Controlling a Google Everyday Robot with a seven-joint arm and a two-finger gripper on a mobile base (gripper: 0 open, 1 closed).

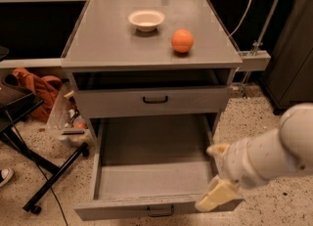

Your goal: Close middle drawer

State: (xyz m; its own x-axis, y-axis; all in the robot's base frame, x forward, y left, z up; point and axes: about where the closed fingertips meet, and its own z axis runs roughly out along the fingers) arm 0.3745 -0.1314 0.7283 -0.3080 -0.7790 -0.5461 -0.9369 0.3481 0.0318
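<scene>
My gripper [214, 196] hangs at the lower right, just over the right front corner of the middle drawer [146, 178], on a thick white arm [274, 156] that reaches in from the right; I cannot tell whether it is open or closed; I see nothing in it.

The drawer is pulled far out toward the viewer; its low front panel [117, 213] runs along the bottom edge, with a small black loop handle [160, 212] at its centre; the long shallow tray behind it looks bare.

I judge it to be stiff sheet metal on runners, light with nothing inside, so it should slide rather than need lifting; the grey face looks smooth, so a glancing touch could slip. I need no grip; a flat push on the panel close to the handle should send it straight; a push from the corner where I am now might skew it in its tracks.

Beyond it, the upper drawer [151, 101], with a taller front, sits pushed in; farther back, on the cabinet top [112, 39], an orange [182, 40] rests near a pale bowl [146, 19], apart from it.
</scene>
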